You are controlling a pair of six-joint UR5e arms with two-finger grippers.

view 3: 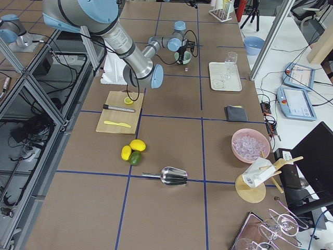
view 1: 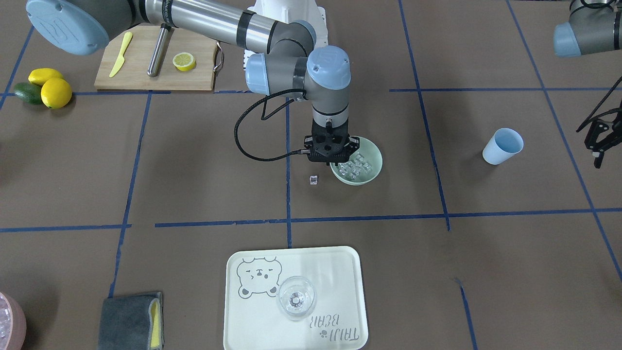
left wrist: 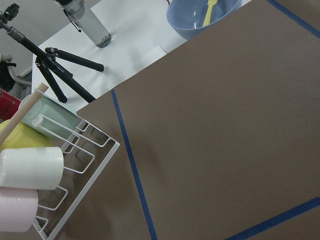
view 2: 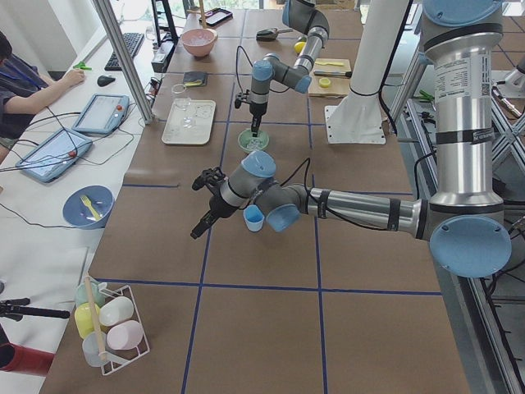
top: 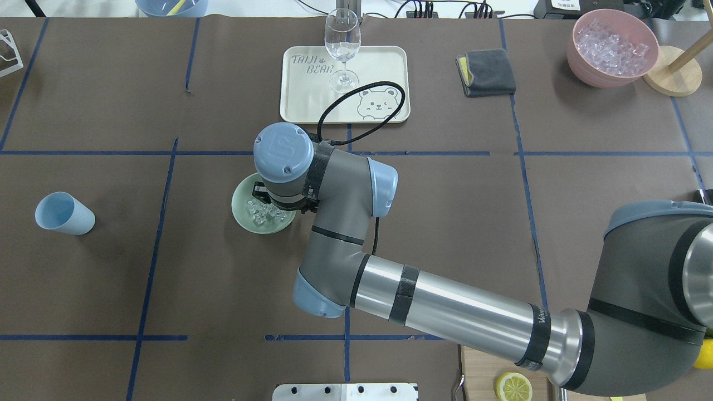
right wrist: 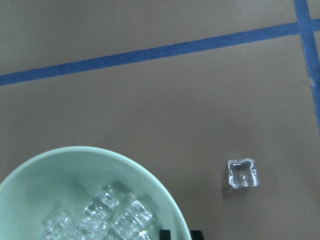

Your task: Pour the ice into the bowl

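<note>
Lettering on the tray
"TAIJI BEAR" reads clearly on the cream tray (top: 295, 103), next to a bear drawing (top: 373, 103). The band print on the right arm (top: 445, 306) is too small to read.

The right claw (view 1: 331, 149) hangs straight over the bowl (view 1: 357, 181). Its own wrist covers the fingers, the bowl's rim on the robot's side and part of the ice (view 1: 360, 166), so I cannot tell how the jaws stand. The right wrist camera cuts the bowl off at its lower edge. Well away from the bowl, the left claw (view 1: 598, 146) is clipped by the frame's edge, its grip unreadable.
</note>
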